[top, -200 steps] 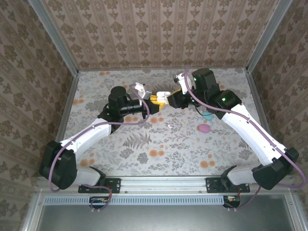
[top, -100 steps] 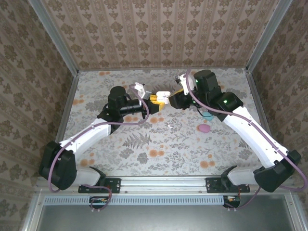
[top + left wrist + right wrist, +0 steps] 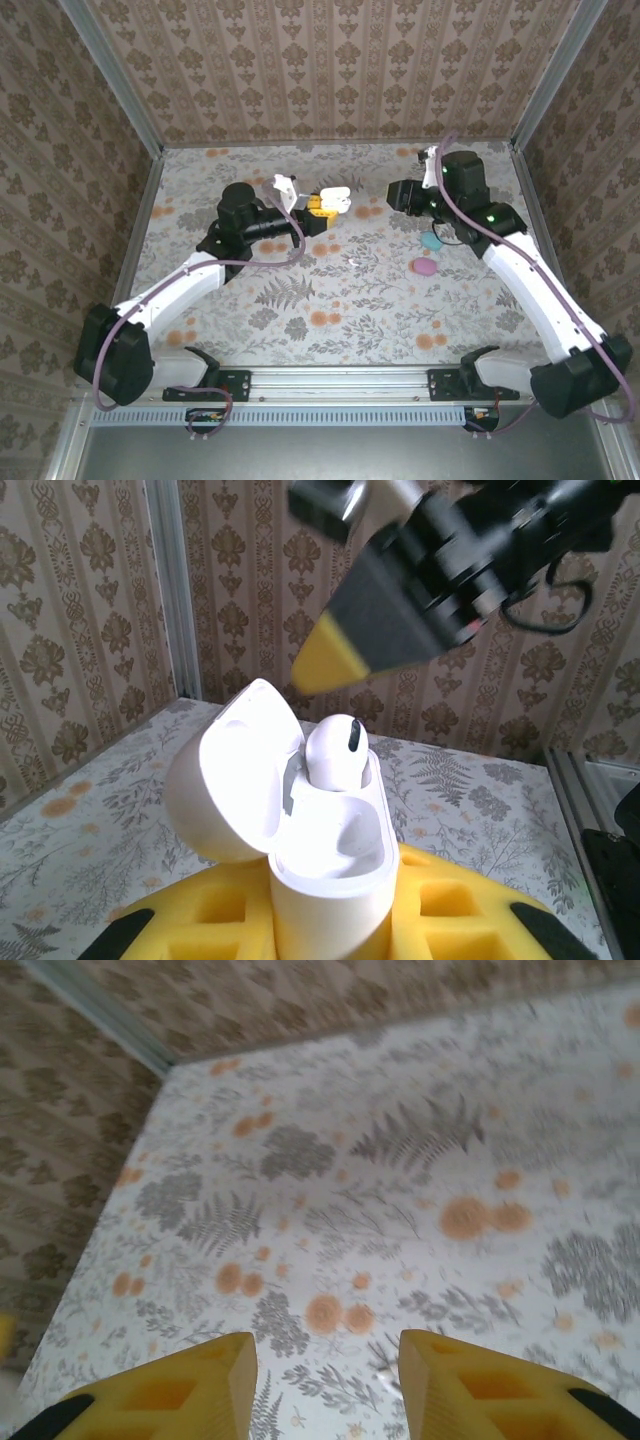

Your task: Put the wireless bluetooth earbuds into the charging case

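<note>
You have one white earbud (image 3: 333, 750) sitting in the charging case (image 3: 335, 865), in the back pocket as the left wrist camera sees it, with its round head poking up. It may not be pushed all the way down, but that is hard to tell. The pocket next to it looks empty, so I think one more bud has to go in. The lid (image 3: 235, 780) is flipped back and leans to one side, so the pockets are open from above. Your left gripper (image 3: 330, 930) is clamped on the bottom of the case, one yellow finger on each side. It holds the case up off the table (image 3: 330, 1160) with the mouth facing up, which lets the other arm come in from the top. Your right gripper (image 3: 325, 1360) is near the case but not touching it, up in the air. Its two yellow fingers are spread and nothing is between them. On the table near the right arm lie a pink thing (image 3: 425, 266) and a teal thing (image 3: 432, 241), too small to tell if they are buds or cases
</note>
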Available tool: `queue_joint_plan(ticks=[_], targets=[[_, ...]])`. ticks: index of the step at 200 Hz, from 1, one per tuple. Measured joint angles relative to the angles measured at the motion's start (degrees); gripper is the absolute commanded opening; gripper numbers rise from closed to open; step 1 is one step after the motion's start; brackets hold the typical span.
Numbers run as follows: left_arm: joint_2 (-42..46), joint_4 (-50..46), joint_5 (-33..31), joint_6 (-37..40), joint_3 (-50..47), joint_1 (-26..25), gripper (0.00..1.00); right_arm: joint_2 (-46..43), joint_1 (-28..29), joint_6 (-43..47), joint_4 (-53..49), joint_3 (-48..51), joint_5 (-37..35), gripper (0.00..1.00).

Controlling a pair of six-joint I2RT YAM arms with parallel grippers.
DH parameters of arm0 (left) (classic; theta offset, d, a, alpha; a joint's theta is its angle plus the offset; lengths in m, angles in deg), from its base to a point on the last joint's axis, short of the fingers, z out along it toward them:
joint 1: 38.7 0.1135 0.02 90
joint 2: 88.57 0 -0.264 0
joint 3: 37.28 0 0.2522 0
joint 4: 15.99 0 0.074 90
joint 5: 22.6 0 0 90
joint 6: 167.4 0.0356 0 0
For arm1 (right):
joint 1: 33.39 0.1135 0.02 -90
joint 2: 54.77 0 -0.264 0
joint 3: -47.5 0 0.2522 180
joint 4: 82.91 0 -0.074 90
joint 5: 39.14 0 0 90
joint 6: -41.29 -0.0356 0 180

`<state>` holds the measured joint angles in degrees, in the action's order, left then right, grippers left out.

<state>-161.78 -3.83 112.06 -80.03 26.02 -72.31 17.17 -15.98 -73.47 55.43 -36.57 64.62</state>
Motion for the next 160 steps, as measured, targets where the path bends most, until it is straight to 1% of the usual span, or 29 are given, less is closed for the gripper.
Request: queue_joint_plan(ticks=[14,33,50,69,88,117,160], targets=[[0.3,-0.2,-0.3,0.1,-0.2,0.0,0.23,5.6,-0.1,-1.3,-1.9,-0.2,1.0,0.37],[1.0,-0.3,-1.0,0.1,-0.9,0.0,0.23,14.5,0.5,-1.8,-5.4,-1.1,1.6,0.38],[2.1,-0.5,-1.4,0.1,-1.5,0.0,0.23,22.3,2.1,-1.6,-9.1,-2.5,1.6,0.39],[3.7,-0.7,-2.3,0.3,-2.3,0.0,0.23,28.6,4.7,-1.0,-12.7,-5.1,1.1,0.41],[5.7,-0.9,-3.3,1.0,-2.9,0.0,0.24,33.1,7.0,0.5,-14.2,-8.1,1.2,0.44],[8.5,-1.9,-4.7,1.9,-3.6,0.0,0.23,39.0,9.7,4.2,-15.9,-13.2,1.0,0.44],[10.9,-3.9,-6.3,3.2,-4.2,0.0,0.23,45.7,11.3,8.2,-18.3,-19.5,-0.2,0.44]])
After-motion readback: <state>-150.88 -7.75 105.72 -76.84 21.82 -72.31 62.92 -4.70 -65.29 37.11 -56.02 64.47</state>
